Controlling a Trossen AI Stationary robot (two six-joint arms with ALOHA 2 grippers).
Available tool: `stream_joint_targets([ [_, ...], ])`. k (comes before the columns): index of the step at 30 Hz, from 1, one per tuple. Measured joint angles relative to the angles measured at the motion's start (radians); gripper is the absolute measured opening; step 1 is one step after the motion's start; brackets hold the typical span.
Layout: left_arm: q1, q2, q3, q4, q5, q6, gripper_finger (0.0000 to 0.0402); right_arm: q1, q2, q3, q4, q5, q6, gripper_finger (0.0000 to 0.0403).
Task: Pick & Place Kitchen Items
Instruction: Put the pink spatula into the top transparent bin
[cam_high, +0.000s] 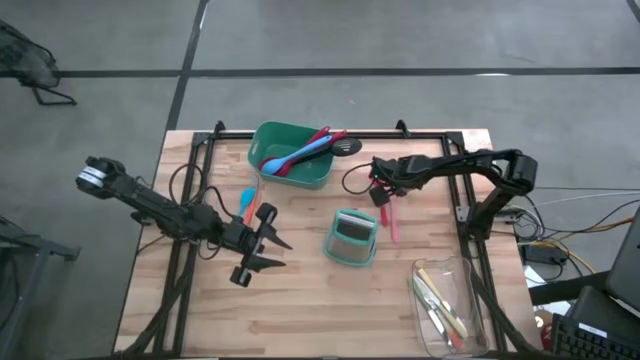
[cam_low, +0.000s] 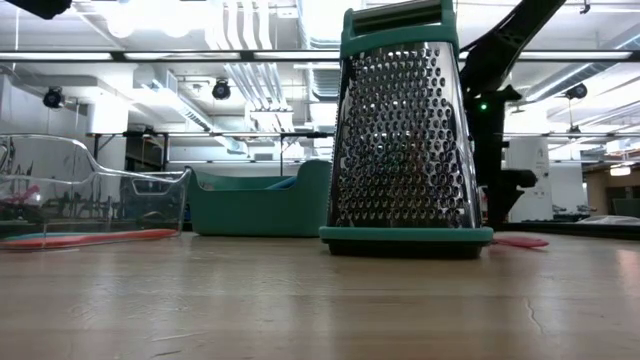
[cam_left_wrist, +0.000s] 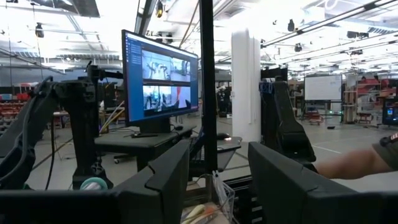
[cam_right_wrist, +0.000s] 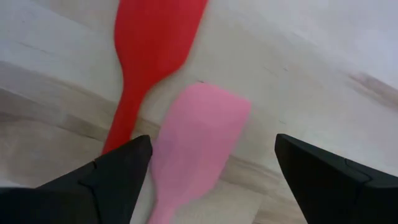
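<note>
A red spatula (cam_right_wrist: 149, 50) and a pink spatula (cam_right_wrist: 199, 137) lie flat side by side on the wooden table (cam_high: 300, 320), right of the green tub (cam_high: 290, 155). My right gripper (cam_right_wrist: 214, 171) is open and points down just over them (cam_high: 385, 192). The pink spatula's head lies between its fingers, and one finger (cam_right_wrist: 118, 177) stands over the red one's handle; I see no touch. The tub holds a blue spoon (cam_high: 290, 155) and a red spoon (cam_high: 322, 135). A black slotted spoon (cam_high: 346, 147) rests on its rim. My left gripper (cam_high: 258, 245) hangs open above the table's left half, holding nothing.
A teal box grater (cam_high: 351, 238) stands upright mid-table, just near of the spatulas. A clear tray (cam_high: 447, 300) with pale-handled tools sits at the near right. Small blue (cam_high: 247, 198) and orange (cam_high: 266, 212) spatulas lie by my left arm. A person's arm (cam_left_wrist: 367, 163) shows beyond the table.
</note>
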Motion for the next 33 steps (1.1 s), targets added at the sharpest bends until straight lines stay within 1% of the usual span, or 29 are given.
stream_joint_targets([
  [4, 0.000, 0.000, -0.001, -0.002, 0.000, -0.001, 0.0172, -0.001, 0.032, 0.034, -0.005, -0.001, -0.004, 0.0323],
  [7, 0.000, 0.000, -0.001, -0.002, 0.000, -0.004, 0.0172, -0.003, 0.047, 0.047, -0.004, -0.009, -0.004, 0.0297],
  [10, -0.001, 0.000, -0.001, -0.003, 0.000, -0.005, 0.0172, -0.009, 0.056, 0.043, 0.004, -0.045, -0.002, 0.0268],
  [15, -0.006, 0.000, -0.001, -0.005, 0.000, -0.005, 0.0172, -0.013, 0.055, 0.017, 0.020, -0.053, 0.011, 0.0233],
  [18, -0.013, 0.000, -0.001, -0.005, 0.001, -0.005, 0.0172, -0.014, 0.055, 0.013, 0.021, -0.054, 0.012, 0.0225],
  [24, -0.015, -0.001, -0.001, -0.005, 0.003, -0.005, 0.0172, -0.017, 0.055, 0.012, 0.013, -0.056, 0.012, 0.0231],
  [26, -0.016, -0.001, -0.001, -0.005, 0.003, -0.005, 0.0172, -0.019, 0.055, 0.012, 0.011, -0.057, 0.015, 0.0227],
  [29, -0.016, -0.001, -0.001, -0.005, 0.004, -0.005, 0.0172, -0.020, 0.055, 0.012, 0.004, -0.066, 0.023, 0.0203],
  [33, -0.017, -0.001, -0.001, -0.005, 0.005, -0.005, 0.0172, -0.020, 0.055, 0.012, -0.009, -0.067, -0.001, 0.0148],
])
